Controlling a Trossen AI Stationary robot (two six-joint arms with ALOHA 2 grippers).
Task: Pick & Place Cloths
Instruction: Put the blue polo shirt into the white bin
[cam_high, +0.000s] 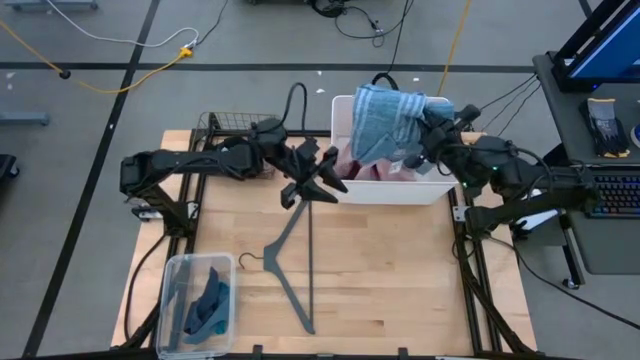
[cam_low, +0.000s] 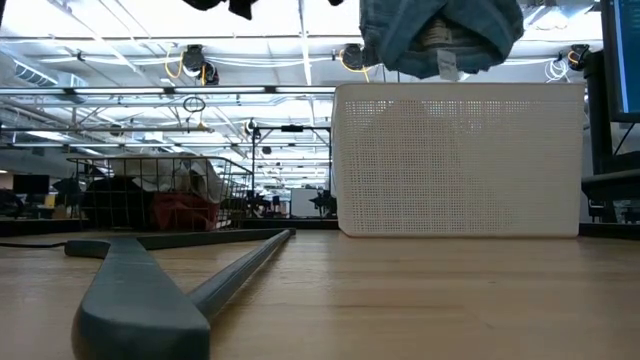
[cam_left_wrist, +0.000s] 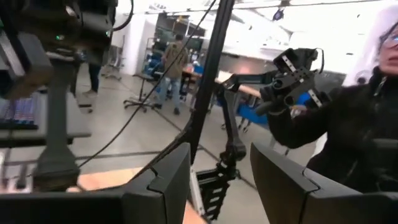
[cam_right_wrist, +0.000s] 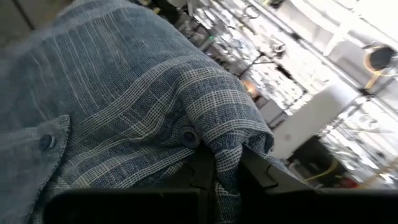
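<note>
A blue-striped shirt (cam_high: 385, 122) hangs bunched from the right gripper (cam_high: 425, 140), lifted clear above the white bin (cam_high: 392, 190); its fabric drapes down and away from the jaws towards the bin's rear rim. The wrist view shows the jaws shut on a fold of the woven cloth near a button (cam_right_wrist: 189, 136), with the rest of the garment spilling loosely past the fingers (cam_right_wrist: 205, 171). The shirt looks light, soft and limp: it will likely sag, swing and trail whatever is not pinched, and a thin fold could slip free, so a hold on a thick gather or on the seamed, buttoned edge seems the surer place. Below the jaws, pink and maroon cloths (cam_high: 365, 170) lie in the bin. The left gripper (cam_high: 318, 172) hovers just beside the bin's near corner, well to the side of the shirt; its jaws stand apart and hold nothing. Farther out on the table lies a grey hanger (cam_high: 292, 262), and a clear tub (cam_high: 175, 320) at the front corner holds teal cloth (cam_high: 210, 305). A wire basket (cam_high: 235, 125) sits behind the left arm
</note>
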